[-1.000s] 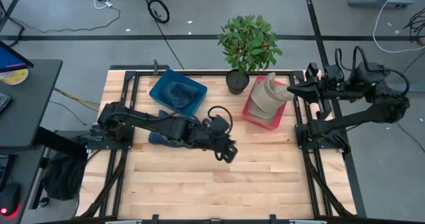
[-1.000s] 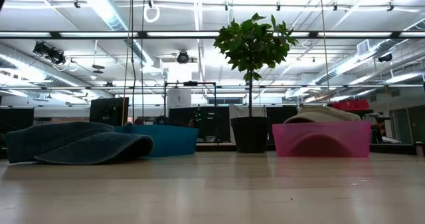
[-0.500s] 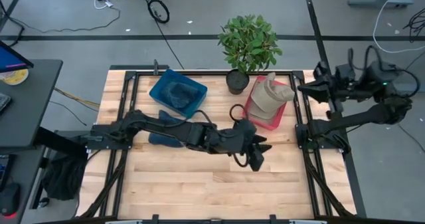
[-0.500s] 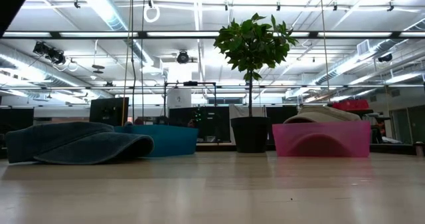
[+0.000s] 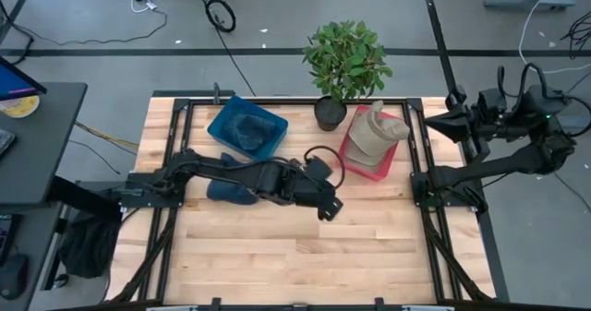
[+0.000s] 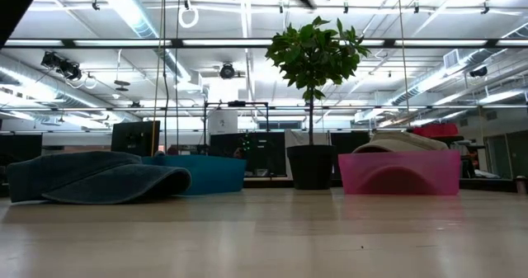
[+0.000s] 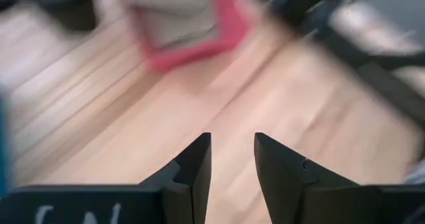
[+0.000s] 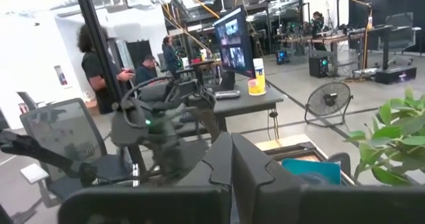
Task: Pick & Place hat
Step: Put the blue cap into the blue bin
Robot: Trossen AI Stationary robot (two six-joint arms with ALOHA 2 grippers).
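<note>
Left pincer (image 5: pixel 327 209) extended, hat (image 5: pixel 372 136) behind

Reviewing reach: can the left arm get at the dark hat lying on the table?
Probably yes. The left gripper, empty, hovers beyond the dark hat, which lies uncovered beneath that arm; it would have to draw back.

The high view looks straight down on the wooden table (image 5: pixel 277 246); the low view sits at tabletop level, facing the room. Both share the potted plant (image 5: pixel 346 62) (image 6: pixel 312 59) — the pink bin (image 5: pixel 355 159) (image 6: pixel 399 172) just beside it.
</note>
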